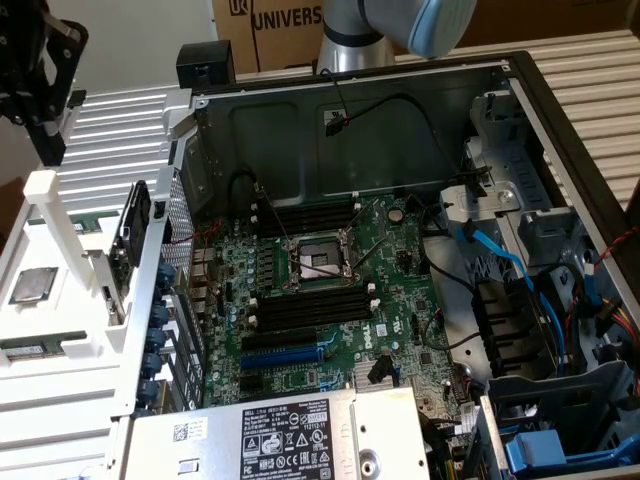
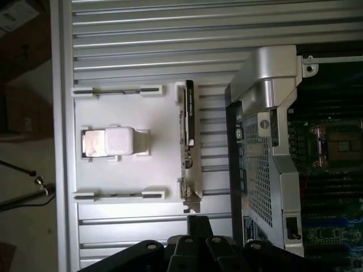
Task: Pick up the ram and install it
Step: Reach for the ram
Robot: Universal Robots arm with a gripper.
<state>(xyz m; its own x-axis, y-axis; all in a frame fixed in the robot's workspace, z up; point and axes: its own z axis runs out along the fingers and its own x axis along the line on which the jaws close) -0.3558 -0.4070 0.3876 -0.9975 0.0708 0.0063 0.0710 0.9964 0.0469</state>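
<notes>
The ram (image 1: 133, 228) is two dark sticks standing on edge in a white holder (image 1: 60, 250), just outside the case wall on the exterior view's left. In the wrist view the ram (image 2: 190, 122) lies along the holder's (image 2: 164, 147) top and bottom edges. My black gripper (image 1: 47, 135) hangs above the holder's far end, well clear of the ram, and holds nothing. Its fingers (image 2: 198, 232) are together, pointing toward the holder. Long black memory slots (image 1: 305, 215) (image 1: 310, 305) lie on both sides of the processor socket (image 1: 318, 262) on the motherboard.
A square silver processor chip (image 1: 32, 285) (image 2: 108, 141) rests in the holder. The open computer case (image 1: 520, 110) has a metal wall (image 1: 165, 260) between holder and motherboard. Black and blue cables (image 1: 500, 255) run at the exterior view's right. A power supply (image 1: 290, 435) sits at the front.
</notes>
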